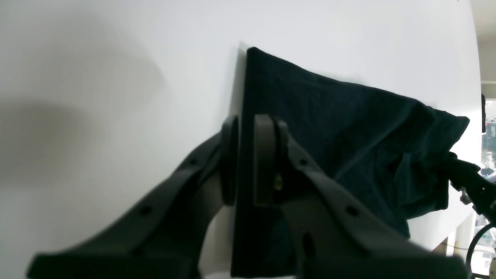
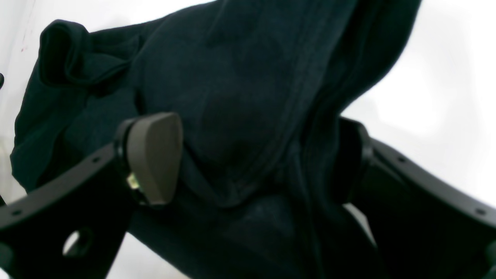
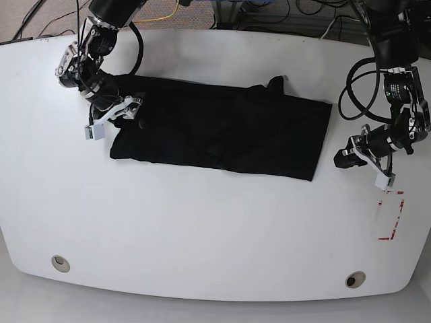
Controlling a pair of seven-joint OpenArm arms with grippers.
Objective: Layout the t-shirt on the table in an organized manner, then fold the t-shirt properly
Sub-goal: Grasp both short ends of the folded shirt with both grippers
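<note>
the t-shirt [image 3: 222,131] is seen laid as a long dark band across the upper middle of the table [image 3: 202,229], its soft black fabric folded and creased, with a small bunched peak at its 12 o'clock edge. no container is shown. the tabletop is glossy white with curved edges; two round grommet holes [image 3: 60,262] are set near its 6 o'clock rim, and red tape marks [image 3: 392,215] lie toward 4 o'clock.

the left gripper [image 1: 242,159] is shown nearly closed just off a taut, straight edge of the shirt, no cloth between its flat dark pads. the right gripper [image 2: 255,162] is spread apart, with thick folds of cloth bulging between its fingers [image 2: 153,157]; whether the cloth is truly gripped cannot be told.
</note>
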